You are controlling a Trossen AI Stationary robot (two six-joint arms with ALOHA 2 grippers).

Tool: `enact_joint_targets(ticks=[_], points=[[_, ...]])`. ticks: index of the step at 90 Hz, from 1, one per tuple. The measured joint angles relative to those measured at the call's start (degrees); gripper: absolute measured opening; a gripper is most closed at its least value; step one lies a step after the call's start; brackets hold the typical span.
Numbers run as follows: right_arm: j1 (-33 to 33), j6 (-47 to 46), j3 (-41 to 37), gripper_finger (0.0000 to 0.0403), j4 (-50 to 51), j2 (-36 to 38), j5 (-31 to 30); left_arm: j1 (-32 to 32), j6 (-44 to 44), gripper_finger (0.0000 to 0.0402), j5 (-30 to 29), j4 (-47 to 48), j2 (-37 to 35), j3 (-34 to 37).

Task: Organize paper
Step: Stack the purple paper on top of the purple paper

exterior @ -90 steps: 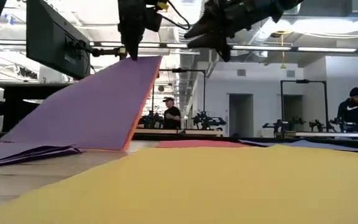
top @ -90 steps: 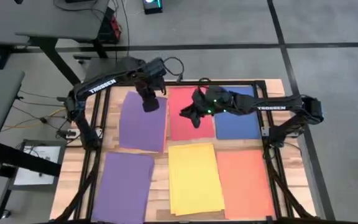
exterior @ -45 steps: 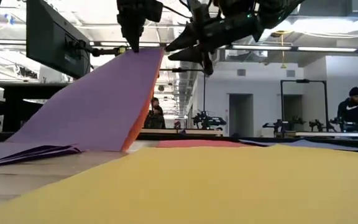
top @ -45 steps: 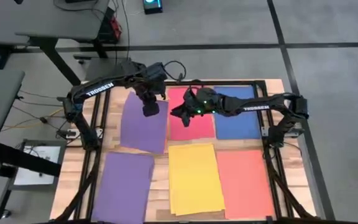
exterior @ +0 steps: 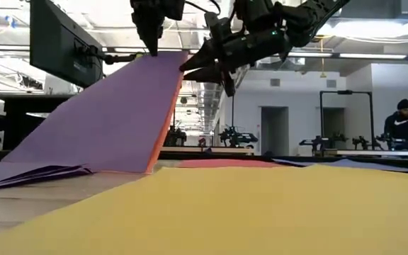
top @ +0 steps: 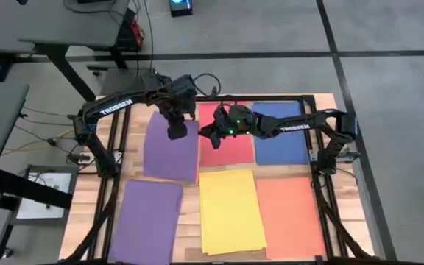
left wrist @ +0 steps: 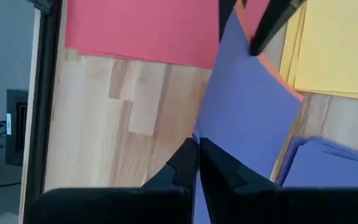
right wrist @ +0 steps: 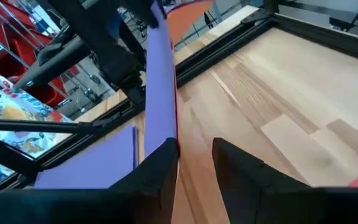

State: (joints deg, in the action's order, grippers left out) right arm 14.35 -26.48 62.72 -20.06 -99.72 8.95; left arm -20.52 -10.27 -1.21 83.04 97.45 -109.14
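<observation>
A purple sheet of paper (top: pixel 171 151) slants up from the table's far left. Its near edge rests on the wood, and an orange sheet's edge (exterior: pixel 163 127) shows along its right side. My left gripper (top: pixel 175 129) is shut on its raised far edge. My right gripper (top: pixel 207 135) is open. It hangs level just to the right of the raised sheets, with its fingertips (right wrist: pixel 166 158) at their right edge (right wrist: pixel 161 93). Other paper lies flat: a purple stack (top: pixel 147 221), a yellow stack (top: pixel 230 210), and orange (top: pixel 289 213), red (top: pixel 227 147) and blue (top: pixel 282 140) sheets. My left gripper pinches the purple sheet's far edge (left wrist: pixel 211 163) between its two fingers, right of that edge's middle, from above. The sheet hangs in a slant below the fingers with its near edge on the table. The orange sheet rises with it. My right gripper stands at the raised sheets' right edge; whether a finger touches them, I cannot tell.
A black frame rail (top: pixel 120 147) runs along the table's left side and another (top: pixel 316 158) along its right. Bare wood (left wrist: pixel 123 118) shows under the raised sheet. People stand far off in the room behind the table.
My right gripper has moved toward the table's left, from over the red sheet up to the raised purple sheet's right edge. The purple sheet stays lifted in my left gripper.
</observation>
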Motion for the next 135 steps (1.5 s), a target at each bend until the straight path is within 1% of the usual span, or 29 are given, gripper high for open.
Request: enact_joint_targets(ticks=[11, 23, 35, 58, 79, 89, 99, 108, 115, 122, 131, 135], points=[[0.44, 0.03, 0.00, 0.0063, -1.14, 0.00, 0.04, 0.00, -0.01, 0.0000, 0.00, -0.02, 0.00, 0.00], [0.85, 1.72, 0.00, 0.0011, -1.25, 0.02, 0.47, 0.24, -0.04, 0.0000, -0.01, -0.04, 0.00, 0.00], [1.17, 3.04, 0.00, 0.0001, -2.88, 0.06, 2.75, 0.97, -0.43, 0.0000, -0.02, -0.01, 0.00, 0.00], [3.19, 4.07, 0.00, 0.0000, -2.60, 0.31, 2.86, 3.82, -2.61, 0.0000, -0.02, 0.63, -1.06, -0.34], [5.44, 6.89, 0.00, 0.0000, 1.59, 2.37, 3.28, 6.75, -5.02, 0.0000, 0.04, 2.67, -1.88, -4.15], [6.22, 6.42, 0.02, 0.0000, 0.67, 2.70, 7.37, 6.71, -5.00, 0.0000, -0.13, 2.31, -1.95, -5.58], [6.17, 1.23, 0.53, 0.0000, 0.58, 2.71, 10.67, 5.75, -4.35, 0.0000, -1.16, 1.85, -1.92, -5.60], [5.99, -2.07, 1.40, 0.0000, 1.12, 2.73, 15.49, 4.84, -2.84, 0.0000, -1.34, 1.88, -1.92, -5.60], [5.93, -2.88, 2.23, 0.0001, 4.00, 2.73, 19.60, 4.37, -2.46, 0.0000, -1.44, 1.88, -1.92, -5.60], [5.78, -2.66, 2.92, 0.0011, 8.09, 2.73, 22.85, 4.27, -2.16, 0.0000, -1.42, 1.88, -1.92, -5.60], [5.02, 2.84, 3.04, 0.0040, 13.67, 2.75, 23.16, 4.27, -1.97, 0.0000, -1.40, 1.92, -1.92, -5.60], [4.39, 5.15, 3.04, 0.0057, 16.25, 2.75, 22.07, 4.27, -1.89, 0.0000, -1.40, 1.92, -1.92, -5.60]])
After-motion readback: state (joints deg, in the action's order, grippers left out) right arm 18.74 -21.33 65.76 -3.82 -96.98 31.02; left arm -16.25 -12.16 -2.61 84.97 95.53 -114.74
